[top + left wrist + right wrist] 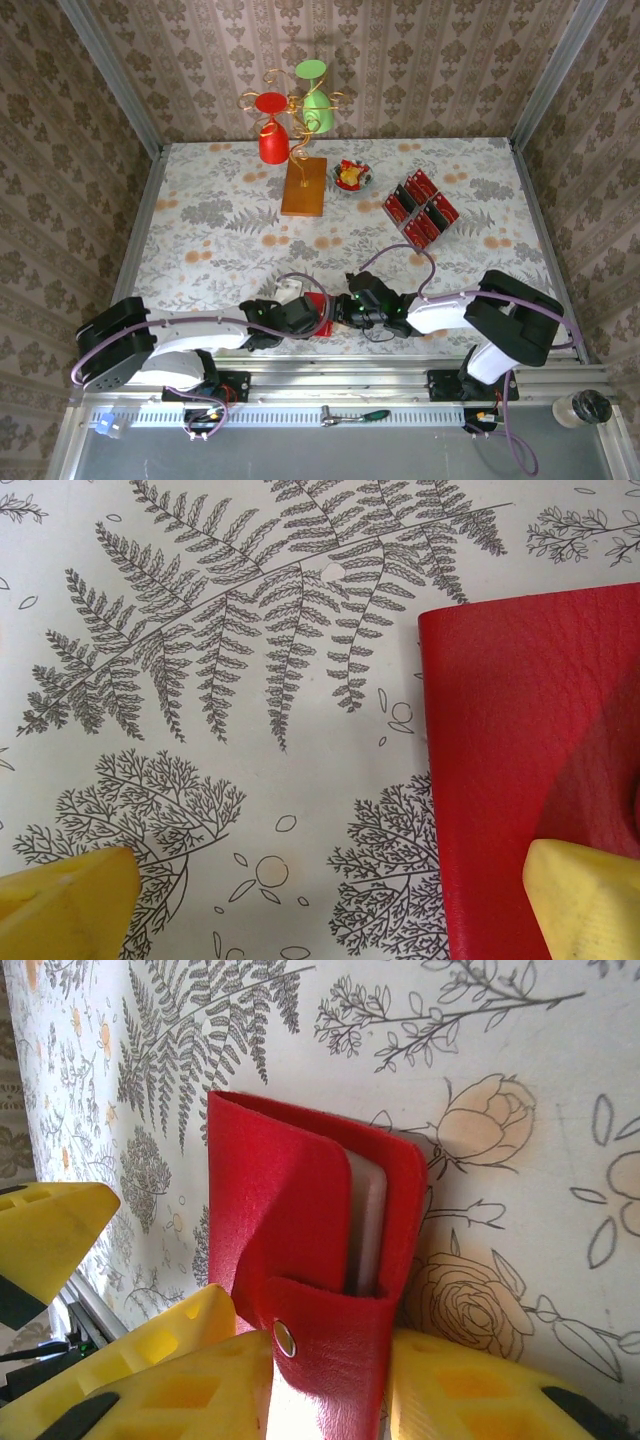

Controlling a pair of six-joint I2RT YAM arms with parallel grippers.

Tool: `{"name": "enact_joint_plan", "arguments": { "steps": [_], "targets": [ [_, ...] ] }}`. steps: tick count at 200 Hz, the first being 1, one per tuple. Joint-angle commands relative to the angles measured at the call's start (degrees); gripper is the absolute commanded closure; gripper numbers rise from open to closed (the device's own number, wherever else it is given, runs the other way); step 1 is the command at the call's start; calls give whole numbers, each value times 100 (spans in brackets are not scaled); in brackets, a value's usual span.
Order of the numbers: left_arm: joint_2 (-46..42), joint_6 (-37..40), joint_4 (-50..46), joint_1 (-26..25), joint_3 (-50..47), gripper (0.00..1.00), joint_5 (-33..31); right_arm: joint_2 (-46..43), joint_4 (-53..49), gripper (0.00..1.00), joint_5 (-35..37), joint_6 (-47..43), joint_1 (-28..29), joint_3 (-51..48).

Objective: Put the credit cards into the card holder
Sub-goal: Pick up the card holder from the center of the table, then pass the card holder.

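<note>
Plainly, the step in hand was opening the flat, roughly square red card holder, a grained, leather-like wallet with a pale inside. It lay on the fern-and-rose printed tablecloth near the table's front edge, between the two arms. The right gripper was pinched narrow on its strap end, where a small round metal snap showed, with blocky yellow plastic fingers on either side of the soft cover. The left gripper hung wide and empty, one yellow tip over the holder's edge and the other above bare cloth. Whether that tip touched the leather could not be told.

To do this well, I judged, the right should pin one cover firmly without crushing it. The left should close on the free flap's edge alone and peel it outward until the pale pocket faces up. The cover looked supple and creased, so it would likely buckle and spring back, and a shallow bite might slide off the grain.

The credit cards, small thin red rectangles with black bands, sat grouped well apart at the right rear of the table. Stiff and slick by their look, they would want an edge grip and a straight, level feed into the pocket.
</note>
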Motion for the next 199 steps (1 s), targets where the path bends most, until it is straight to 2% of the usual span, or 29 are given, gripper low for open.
{"name": "enact_joint_plan", "arguments": {
  "steps": [1, 33, 74, 87, 104, 130, 150, 178, 199],
  "targets": [
    [104, -117, 3, -95, -58, 0, -68, 154, 367, 68, -147, 93, 30, 13],
    [144, -128, 8, -121, -32, 0, -77, 278, 648, 75, -211, 204, 4, -77],
    [-142, -3, -332, -81, 284, 0, -207, 150, 804, 92, -430, 211, -190, -149],
    [-432, 202, -535, 136, 528, 0, -242, -20, 785, 96, -620, 166, -378, -141],
    [-894, 576, -481, 723, 800, 0, 52, -360, 482, 99, -970, -22, -783, -6],
    [-1448, 1008, 203, 2048, 1139, 0, 1307, -983, -396, 99, -1562, -541, -1588, 525],
    [-1345, 1149, 669, 2996, 1579, 0, 2440, -1242, -1185, 99, -2155, -916, -2174, 1177],
    [-567, 1252, 844, 3734, 2558, 0, 3688, -1073, -1227, 100, -2899, -760, -2780, 1810],
    [-53, 718, 1540, 4141, 2791, 0, 4643, -764, -816, 100, -3310, -417, -3009, 2122]
  ]
}}
